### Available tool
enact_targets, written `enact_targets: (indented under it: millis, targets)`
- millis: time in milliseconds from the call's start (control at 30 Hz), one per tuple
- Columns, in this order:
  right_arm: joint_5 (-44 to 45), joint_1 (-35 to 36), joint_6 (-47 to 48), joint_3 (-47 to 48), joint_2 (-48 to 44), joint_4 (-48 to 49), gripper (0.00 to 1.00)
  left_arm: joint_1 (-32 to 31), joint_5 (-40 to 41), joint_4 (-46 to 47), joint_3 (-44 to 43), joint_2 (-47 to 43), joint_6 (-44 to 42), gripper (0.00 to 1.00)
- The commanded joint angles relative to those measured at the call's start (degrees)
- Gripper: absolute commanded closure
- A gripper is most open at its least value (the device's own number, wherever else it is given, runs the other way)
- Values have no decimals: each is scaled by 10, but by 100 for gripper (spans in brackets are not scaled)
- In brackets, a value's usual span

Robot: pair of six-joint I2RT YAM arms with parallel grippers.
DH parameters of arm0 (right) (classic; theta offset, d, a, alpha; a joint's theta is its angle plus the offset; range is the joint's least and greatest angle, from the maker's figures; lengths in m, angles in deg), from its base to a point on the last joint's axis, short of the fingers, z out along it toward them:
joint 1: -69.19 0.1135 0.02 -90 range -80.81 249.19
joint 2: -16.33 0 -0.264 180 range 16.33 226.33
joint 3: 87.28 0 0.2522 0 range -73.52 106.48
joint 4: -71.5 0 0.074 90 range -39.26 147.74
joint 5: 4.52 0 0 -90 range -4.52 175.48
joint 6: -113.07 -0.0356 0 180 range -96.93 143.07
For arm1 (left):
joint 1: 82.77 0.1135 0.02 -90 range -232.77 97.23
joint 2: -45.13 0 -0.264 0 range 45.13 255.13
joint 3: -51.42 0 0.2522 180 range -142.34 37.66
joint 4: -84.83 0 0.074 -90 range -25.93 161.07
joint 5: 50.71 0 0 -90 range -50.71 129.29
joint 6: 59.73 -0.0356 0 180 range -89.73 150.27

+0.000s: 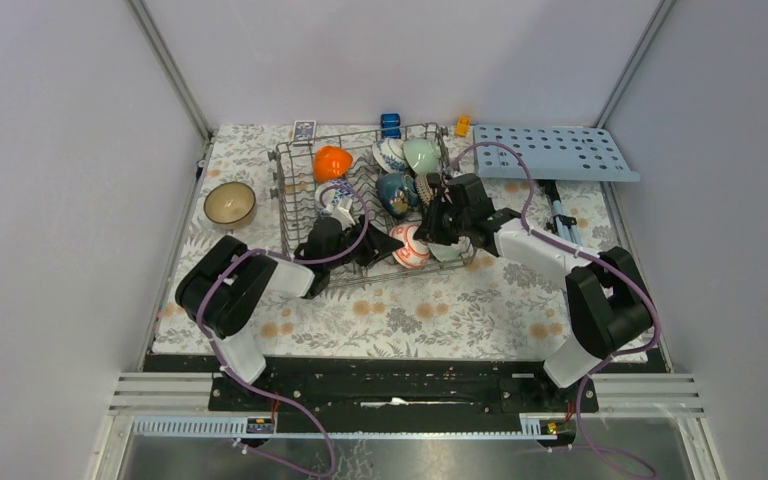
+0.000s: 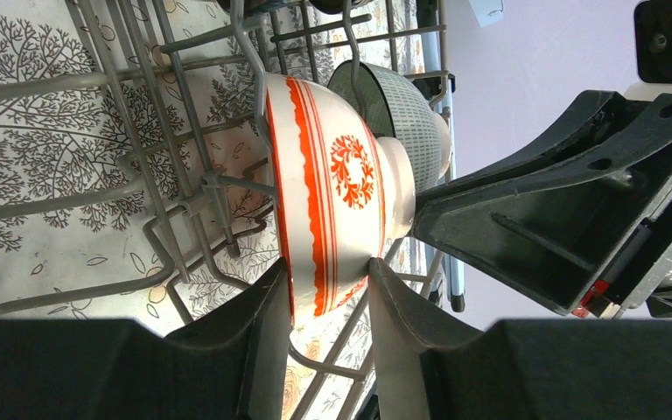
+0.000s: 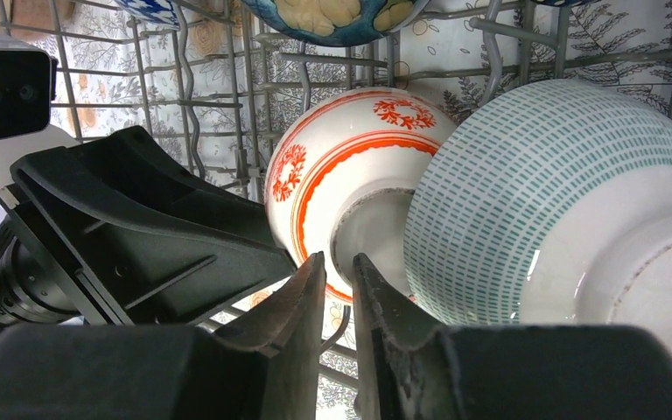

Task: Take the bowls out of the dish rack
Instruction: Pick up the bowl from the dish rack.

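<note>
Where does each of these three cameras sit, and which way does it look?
Top external: fixed above and behind the arms, looking down at the table and dish rack; both whole arms show.
Left wrist: on the left arm, looking along the left claw at the red-and-white bowl; its fingers and the right claw show.
Right wrist: on the right arm, looking along its claw at that bowl's foot; its fingers and the left claw show.
Shared: all three show that bowl.

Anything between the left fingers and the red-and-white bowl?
Nothing shows. In the left wrist view the left gripper straddles the red-and-white bowl at its rim, one finger on each side of the wall.
</note>
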Motion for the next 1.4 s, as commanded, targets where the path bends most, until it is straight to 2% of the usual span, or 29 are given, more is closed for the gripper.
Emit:
enact_targets:
  millis: [0,767,1133,1367]
  targets:
    - [-46,19,5,26,-3,18,76,-3,-19,47,0,-31,-1,67]
    - [-49,28,0,23,-31,8,77,-11,-54,72,-10,-47,2,69]
    - [-42,28,-1,17,-29,6,71,-21,-75,107,-21,-36,8,69]
    - [-48,28,1,24,-33,1,74,-22,-77,107,-23,-44,9,71]
